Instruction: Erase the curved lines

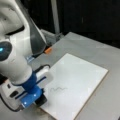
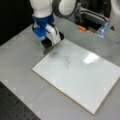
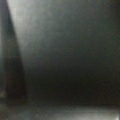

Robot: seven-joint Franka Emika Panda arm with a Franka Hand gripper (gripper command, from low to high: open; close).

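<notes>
The curve lines (image 1: 58,88) are a short dark wavy squiggle on the white board (image 1: 82,72), which shows in both front views, with the curve lines (image 2: 67,62) near the middle of the board (image 2: 82,77). The squiggle looks whole. My gripper (image 1: 40,100) hangs under a blue mount at the board's near-left corner, shut on a black block eraser (image 1: 43,99). In a front view the gripper (image 2: 50,45) and eraser (image 2: 55,40) sit at the board's top-left edge, a short way from the squiggle. The wrist view is a dark blur.
The board lies on a grey table (image 2: 22,62). An orange object (image 1: 48,50) lies beyond the board, seen as the orange object (image 2: 81,28) near a pale blue item (image 2: 102,28). My white arm (image 1: 17,50) fills a front view's left.
</notes>
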